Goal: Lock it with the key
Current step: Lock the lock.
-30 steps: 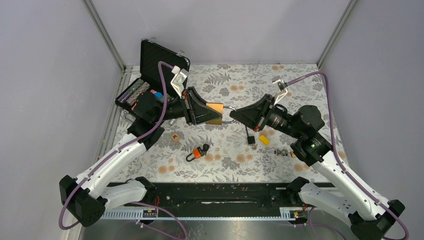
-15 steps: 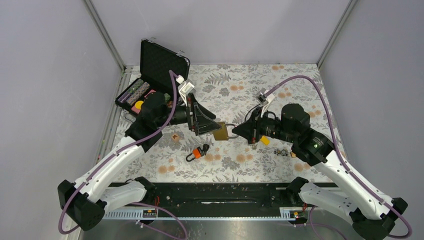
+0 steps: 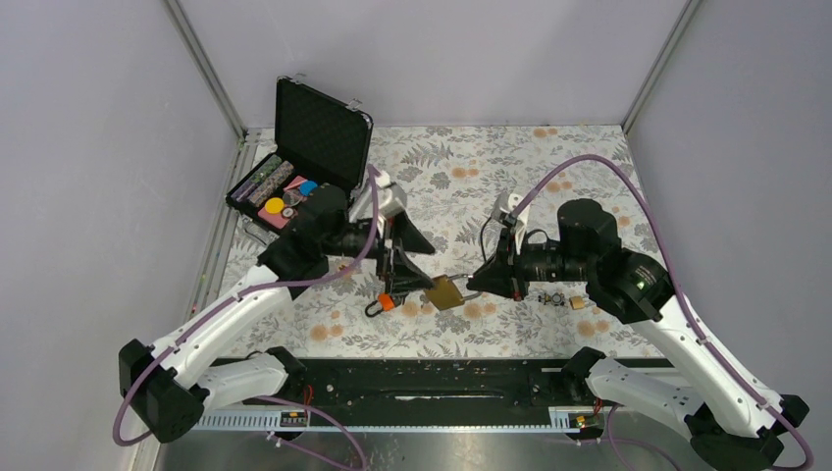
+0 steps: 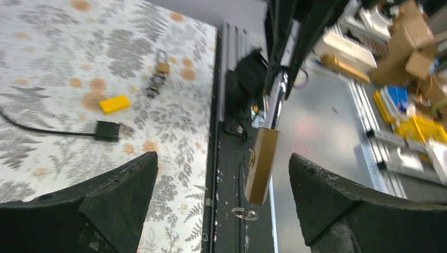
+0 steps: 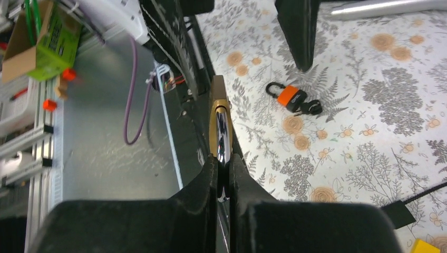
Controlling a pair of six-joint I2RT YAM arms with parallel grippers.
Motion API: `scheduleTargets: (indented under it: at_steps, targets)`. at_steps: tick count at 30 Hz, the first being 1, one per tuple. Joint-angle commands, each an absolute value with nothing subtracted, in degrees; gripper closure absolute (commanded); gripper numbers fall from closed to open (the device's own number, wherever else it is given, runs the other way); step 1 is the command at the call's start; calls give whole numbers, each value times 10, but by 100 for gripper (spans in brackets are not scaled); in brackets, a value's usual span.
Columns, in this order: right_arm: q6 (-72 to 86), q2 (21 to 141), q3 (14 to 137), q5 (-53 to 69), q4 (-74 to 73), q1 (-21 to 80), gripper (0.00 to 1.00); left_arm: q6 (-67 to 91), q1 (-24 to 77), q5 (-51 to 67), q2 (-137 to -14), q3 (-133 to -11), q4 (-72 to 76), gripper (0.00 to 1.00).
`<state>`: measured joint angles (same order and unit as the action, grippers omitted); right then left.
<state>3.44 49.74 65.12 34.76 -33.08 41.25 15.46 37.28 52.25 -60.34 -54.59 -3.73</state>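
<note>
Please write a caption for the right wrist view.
Right claw holds the brass padlock by its shackle; an orange padlock lies on the cloth.

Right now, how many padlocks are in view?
2. The brass padlock hangs by its shackle in the right gripper; the orange padlock lies on the table near the left gripper. A small brass item by the right arm may be a third.

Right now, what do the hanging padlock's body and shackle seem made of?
The yellow rectangular padlock body looks like brass: warm gold colour, dull satin face. The silver curved shackle looks like polished steel: bright mirror-like glints. Plating cannot be excluded.
</note>
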Motion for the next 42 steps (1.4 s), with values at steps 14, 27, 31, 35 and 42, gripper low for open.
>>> scheduleTargets:
  at_steps: [14, 27, 31, 35, 42]
  targets:
    - [-71, 507, 663, 444, -351, 412, 100, -65, 516, 514, -703, -642, -196, 34]
    - [-44, 511, 664, 411, -326, 412, 94, -57, 521, 484, -722, -670, -197, 100]
    - [11, 485, 631, 334, -238, 411, 31, 7, 519, 349, -675, -631, -90, 100]
    - [59, 460, 584, 210, -144, 412, 12, 68, 506, 252, -632, -608, -12, 100]
    - [202, 403, 426, 117, 144, 412, 15, 154, 506, 121, -577, -568, 157, 100]
